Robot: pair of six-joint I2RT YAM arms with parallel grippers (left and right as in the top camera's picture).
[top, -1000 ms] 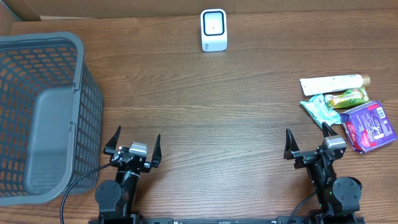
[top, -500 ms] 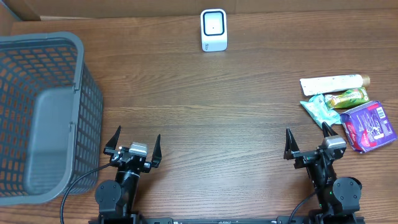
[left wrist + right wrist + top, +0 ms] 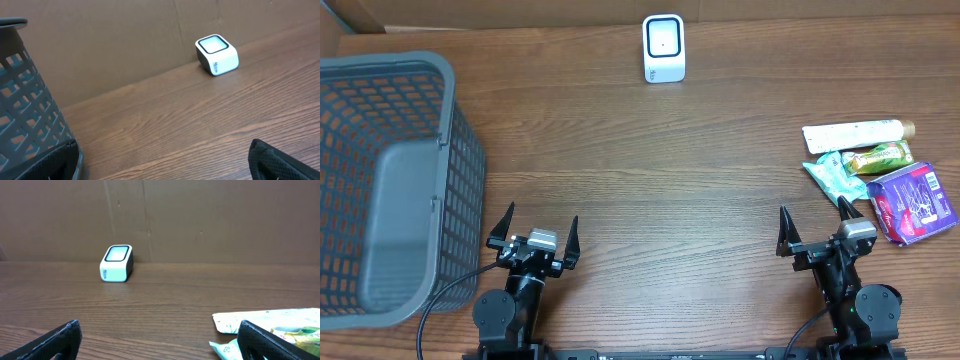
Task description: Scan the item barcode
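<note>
A white barcode scanner (image 3: 663, 48) stands at the far middle of the table, also seen in the left wrist view (image 3: 216, 54) and the right wrist view (image 3: 117, 263). Items lie in a pile at the right: a white tube (image 3: 853, 134), a green packet (image 3: 880, 157), a teal pouch (image 3: 834, 177) and a purple packet (image 3: 912, 203). My left gripper (image 3: 535, 232) is open and empty near the front left. My right gripper (image 3: 813, 227) is open and empty at the front right, just left of the pile.
A large grey mesh basket (image 3: 382, 185) takes up the left side, close to the left gripper; its wall (image 3: 30, 125) fills the left of the left wrist view. A cardboard wall (image 3: 200, 215) runs behind the table.
</note>
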